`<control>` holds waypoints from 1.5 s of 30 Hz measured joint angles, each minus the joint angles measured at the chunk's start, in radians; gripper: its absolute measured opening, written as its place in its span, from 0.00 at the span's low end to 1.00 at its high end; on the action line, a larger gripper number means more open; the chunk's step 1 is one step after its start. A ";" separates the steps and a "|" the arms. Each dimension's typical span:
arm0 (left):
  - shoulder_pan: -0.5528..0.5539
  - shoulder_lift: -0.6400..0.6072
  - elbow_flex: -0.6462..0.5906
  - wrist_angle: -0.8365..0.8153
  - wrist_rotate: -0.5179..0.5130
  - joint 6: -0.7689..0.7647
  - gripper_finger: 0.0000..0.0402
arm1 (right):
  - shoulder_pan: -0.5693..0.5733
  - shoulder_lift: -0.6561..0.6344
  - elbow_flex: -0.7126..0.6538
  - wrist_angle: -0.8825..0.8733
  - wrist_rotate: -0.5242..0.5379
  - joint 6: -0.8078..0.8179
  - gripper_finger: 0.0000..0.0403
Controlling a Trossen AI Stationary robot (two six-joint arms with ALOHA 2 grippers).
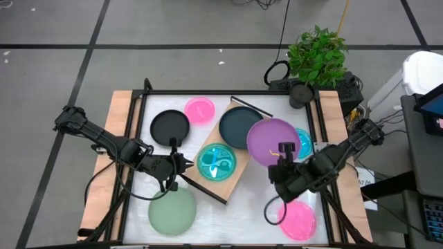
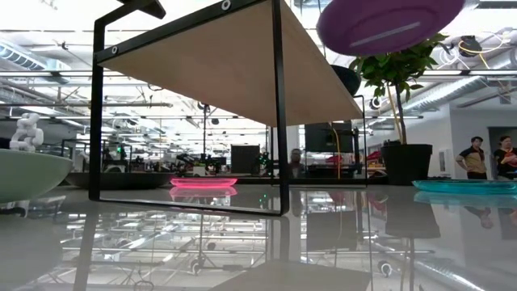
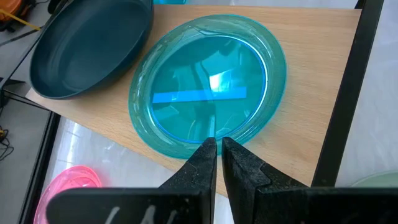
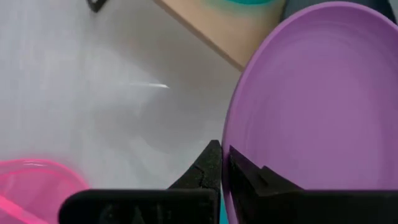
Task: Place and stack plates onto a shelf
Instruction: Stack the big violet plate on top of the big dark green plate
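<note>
Purple plate [image 1: 273, 141], clamped in my right pincer [image 1: 284, 158], hangs just right of the shelf [image 1: 235, 173]; left pincer [image 1: 181, 164] nearly closed, empty.

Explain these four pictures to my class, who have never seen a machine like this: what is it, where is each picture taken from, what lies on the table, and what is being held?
It is a robot with two dark arms at a table; each ends in a two-finger tool. One picture looks straight down, one looks level across the tabletop, and two come from cameras on the wrists.

On the table stands a wooden shelf carrying a dark teal plate and a cyan plate. Around it lie a black plate, a small pink plate, a pale green plate, another pink plate and a second cyan plate, partly hidden.

The right tool is shut on the rim of a purple plate, held in the air beside the shelf. The left tool, nearly closed and holding nothing, hovers at the cyan plate's edge on the shelf.
</note>
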 joint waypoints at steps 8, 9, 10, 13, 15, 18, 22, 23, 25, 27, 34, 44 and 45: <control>0.000 0.000 0.000 0.000 0.000 -0.001 0.08 | -0.120 0.000 0.000 0.048 0.000 -0.155 0.00; 0.000 0.000 0.000 0.000 0.000 -0.001 0.08 | -0.133 0.000 0.000 0.057 0.000 -0.176 0.00; 0.000 0.000 0.000 0.000 0.000 -0.001 0.08 | -0.144 0.000 0.000 0.067 0.000 -0.197 0.00; 0.000 0.000 0.000 0.000 0.000 -0.001 0.08 | -0.183 0.000 0.000 0.102 0.000 -0.259 0.00; 0.000 0.000 0.000 0.000 0.000 -0.001 0.08 | -0.210 0.000 0.000 0.128 0.000 -0.299 0.00; 0.000 0.000 0.000 0.000 0.000 -0.002 0.08 | -0.251 0.000 0.000 0.164 -0.001 -0.350 0.00; 0.000 0.000 0.000 0.000 0.000 -0.008 0.08 | -0.296 0.000 -0.002 0.230 -0.005 -0.411 0.00; 0.000 0.000 0.000 0.000 0.000 -0.009 0.08 | -0.306 0.000 -0.007 0.252 -0.006 -0.431 0.00; 0.000 0.000 0.000 0.001 0.000 -0.012 0.08 | -0.329 -0.001 -0.021 0.296 -0.030 -0.471 0.00; 0.000 0.002 0.000 0.001 0.000 -0.017 0.08 | -0.349 0.000 -0.037 0.329 -0.059 -0.500 0.00; 0.000 0.005 0.000 0.000 0.001 -0.029 0.08 | -0.402 0.000 -0.115 0.435 -0.110 -0.566 0.00; 0.000 0.005 0.000 0.002 0.002 -0.037 0.08 | -0.438 0.000 -0.246 0.536 -0.138 -0.596 0.00; 0.000 0.005 0.000 0.004 0.002 -0.037 0.08 | -0.441 0.000 -0.255 0.536 -0.138 -0.599 0.00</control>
